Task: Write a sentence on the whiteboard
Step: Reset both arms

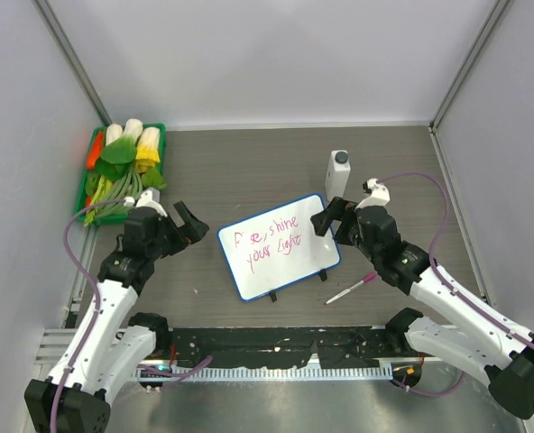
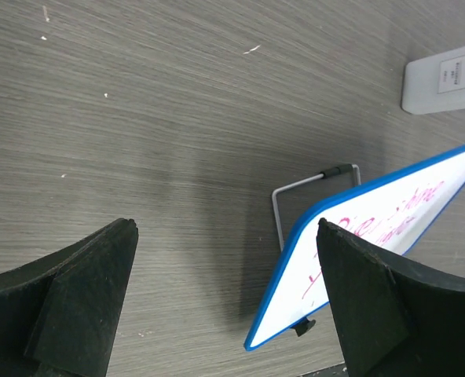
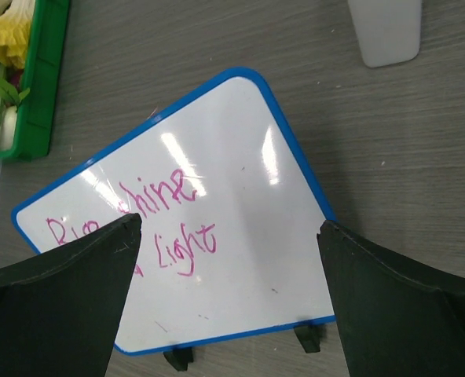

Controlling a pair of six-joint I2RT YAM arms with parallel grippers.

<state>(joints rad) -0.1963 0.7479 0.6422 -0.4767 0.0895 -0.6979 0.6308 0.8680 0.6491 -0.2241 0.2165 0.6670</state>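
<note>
The whiteboard lies tilted mid-frame on the grey wood-grain table, with two black clip feet at its lower edge. The pink sentence is partly hidden by the right gripper, whose dark fingers stand wide apart in the lower corners. A green tray sits upper left and a white bottle upper right.

Grey wood-grain tabletop inside pale walls with metal corner posts
</note>
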